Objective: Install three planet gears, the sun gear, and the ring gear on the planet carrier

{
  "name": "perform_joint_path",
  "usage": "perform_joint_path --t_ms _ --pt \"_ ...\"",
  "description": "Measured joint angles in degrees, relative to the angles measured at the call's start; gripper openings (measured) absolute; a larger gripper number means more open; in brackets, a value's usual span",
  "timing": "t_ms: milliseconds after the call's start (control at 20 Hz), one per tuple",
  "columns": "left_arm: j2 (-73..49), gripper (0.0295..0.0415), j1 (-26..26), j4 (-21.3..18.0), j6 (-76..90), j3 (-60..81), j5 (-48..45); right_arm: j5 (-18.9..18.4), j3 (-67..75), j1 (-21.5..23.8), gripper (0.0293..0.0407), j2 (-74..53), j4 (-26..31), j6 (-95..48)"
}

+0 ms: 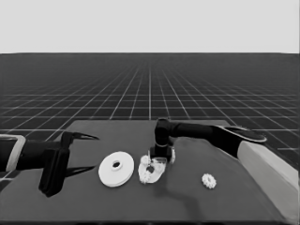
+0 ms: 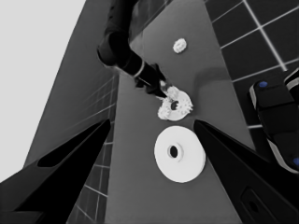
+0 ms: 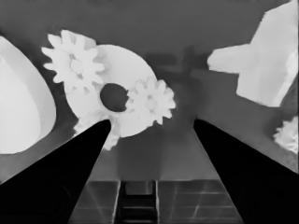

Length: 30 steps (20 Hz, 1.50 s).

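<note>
Both fingers of right pincer (image 3: 149, 123) spread wide, empty, over smaller round part (image 3: 117, 88).

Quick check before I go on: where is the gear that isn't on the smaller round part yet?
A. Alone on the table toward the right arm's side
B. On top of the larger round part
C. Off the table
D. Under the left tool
A. The loose gear lies by itself on the table, apart from the smaller round part and the larger round part.
</note>
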Motion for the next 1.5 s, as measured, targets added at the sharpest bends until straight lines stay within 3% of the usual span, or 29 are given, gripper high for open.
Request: perform_joint_path --t_ms 150,400,450,550,900,950,1050,1400,1500 --pt "0.0 0.0385 0.0 0.0 0.0 0.0 0.0 -0.61 1.02 2.74 0.0385 -0.22 2.54 0.65" --pt "0.0 0.0385 0.0 0.0 0.0 0.0 0.0 -0.72 1.13 3.3 0.0385 -0.25 3.17 0.72" --pt "0.0 0.0385 0.0 0.0 0.0 0.0 0.0 -0.91 20.14 3.23 0.0385 -13.64 2.98 2.54" --pt "0.0 0.0385 0.0 0.0 0.0 0.0 0.0 0.36 29.36 3.17 0.0385 -33.78 3.23 -5.15" --pt "0.0 0.0385 0.0 0.0 0.0 0.0 0.0 1.86 28.16 3.26 0.0385 -42.07 3.84 -13.94" --pt "0.0 0.0385 0.0 0.0 0.0 0.0 0.0 4.55 26.27 -2.04 0.0385 -41.28 -1.15 -14.62" --pt "0.0 0.0385 0.0 0.0 0.0 0.0 0.0 7.39 23.07 -7.48 0.0385 -39.82 -5.4 -15.61" --pt "0.0 0.0385 0.0 0.0 0.0 0.0 0.0 8.99 20.9 -9.83 0.0385 -38.83 -7.3 -16.26" --pt "0.0 0.0385 0.0 0.0 0.0 0.0 0.0 9.02 20.87 -9.86 0.0314 -38.82 -7.33 -16.27"
